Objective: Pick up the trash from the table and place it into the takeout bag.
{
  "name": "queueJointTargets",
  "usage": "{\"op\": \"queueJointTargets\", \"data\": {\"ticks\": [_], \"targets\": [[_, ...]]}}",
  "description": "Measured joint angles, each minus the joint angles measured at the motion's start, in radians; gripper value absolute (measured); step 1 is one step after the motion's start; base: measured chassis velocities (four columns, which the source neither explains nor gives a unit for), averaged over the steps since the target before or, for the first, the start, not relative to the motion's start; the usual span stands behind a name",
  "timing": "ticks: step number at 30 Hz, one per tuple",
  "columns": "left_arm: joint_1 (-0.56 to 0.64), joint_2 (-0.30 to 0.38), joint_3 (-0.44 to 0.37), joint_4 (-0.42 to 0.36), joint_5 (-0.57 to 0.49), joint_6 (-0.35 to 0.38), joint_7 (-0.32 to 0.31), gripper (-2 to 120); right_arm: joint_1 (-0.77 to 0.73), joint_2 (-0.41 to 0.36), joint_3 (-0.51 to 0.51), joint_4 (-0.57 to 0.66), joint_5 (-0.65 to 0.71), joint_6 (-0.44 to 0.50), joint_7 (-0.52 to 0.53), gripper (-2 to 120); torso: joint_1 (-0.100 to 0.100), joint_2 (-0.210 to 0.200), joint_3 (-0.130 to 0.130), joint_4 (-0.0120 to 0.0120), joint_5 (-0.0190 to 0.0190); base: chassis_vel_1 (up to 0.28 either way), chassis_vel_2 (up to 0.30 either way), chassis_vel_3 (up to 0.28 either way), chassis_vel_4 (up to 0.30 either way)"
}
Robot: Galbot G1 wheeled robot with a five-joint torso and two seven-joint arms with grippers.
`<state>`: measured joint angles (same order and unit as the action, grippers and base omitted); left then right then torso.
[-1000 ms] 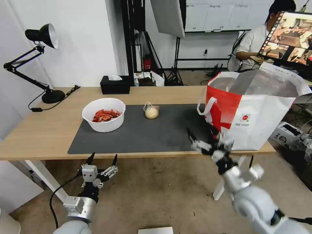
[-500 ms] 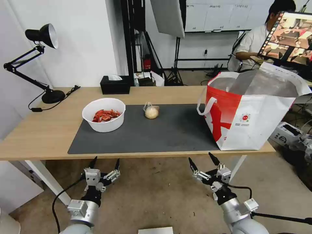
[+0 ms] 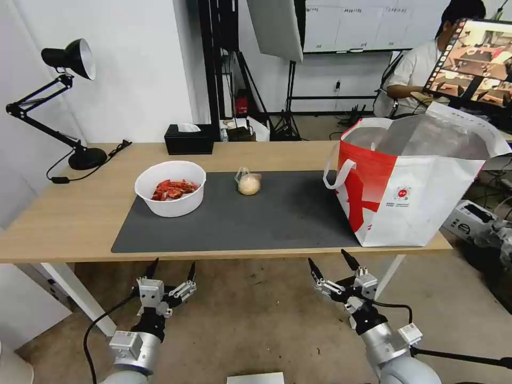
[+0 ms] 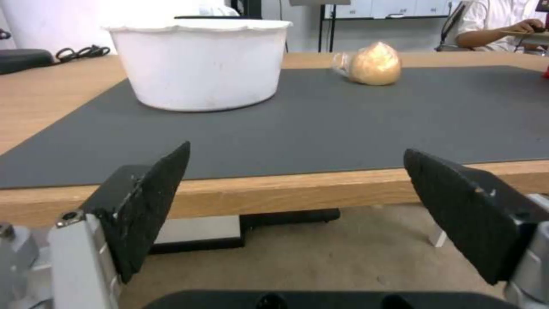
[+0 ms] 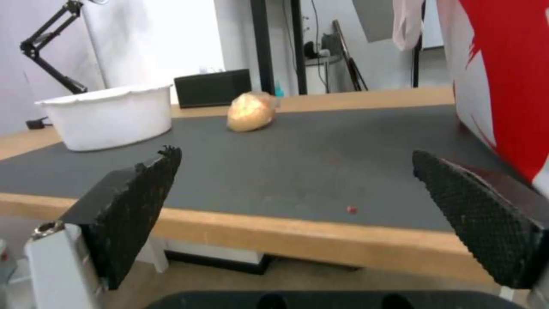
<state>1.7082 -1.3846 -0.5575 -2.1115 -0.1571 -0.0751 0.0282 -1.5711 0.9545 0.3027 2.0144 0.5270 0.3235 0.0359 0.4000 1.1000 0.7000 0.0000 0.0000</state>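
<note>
Short of the near edge of the table (image 3: 64, 224), seen from my head, both my grippers hung with their fingers spread and nothing in them: my left gripper (image 3: 172, 267) in front of the bowl's side of the mat (image 3: 256, 218), my right gripper (image 3: 329, 263) in front of the stretch just left of the bag (image 3: 421, 197). On the mat the bowl (image 3: 170, 188) of red shells stood toward my left, the bun (image 3: 248, 183) in its clear wrap lay near the middle, well apart from the bowl, and the bag stood open at my right end, its foil mouth upward. From my left wrist, the bowl (image 4: 200, 64) rose straight ahead beyond the table edge, with the bun (image 4: 375, 63) farther back and to one side; my spread fingers (image 4: 152, 201) sat a little higher than the tabletop, so I judged I had to stay up while reaching, or I would strike the edge. From my right wrist, the bun (image 5: 250, 112) lay ahead between my fingers (image 5: 131, 210), the bag's red wall (image 5: 509, 77) close on one side, and a small red crumb (image 5: 351, 209) near the mat's front. I judged the bun the natural pick for my right: come in from above, close lightly on the soft wrap, and clear the bag's rim before letting go.
</note>
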Motion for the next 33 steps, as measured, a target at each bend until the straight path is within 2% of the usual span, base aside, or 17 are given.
{"op": "queueJointTargets", "data": {"ticks": [20,33], "targets": [[-0.010,0.000,0.001,-0.002,0.003,0.000,0.000,100,0.085,-0.004,-0.046,-0.006,0.001,-0.055,0.016,100,0.000,0.000,0.000,-0.0001,0.0000,0.000,0.000,0.000,0.000],[-0.006,-0.006,-0.005,-0.012,0.003,-0.002,0.000,100,0.304,-0.033,-0.194,-0.017,0.029,-0.142,0.048,100,0.000,0.000,0.000,0.0000,0.0000,0.000,0.000,0.000,0.000]]}}
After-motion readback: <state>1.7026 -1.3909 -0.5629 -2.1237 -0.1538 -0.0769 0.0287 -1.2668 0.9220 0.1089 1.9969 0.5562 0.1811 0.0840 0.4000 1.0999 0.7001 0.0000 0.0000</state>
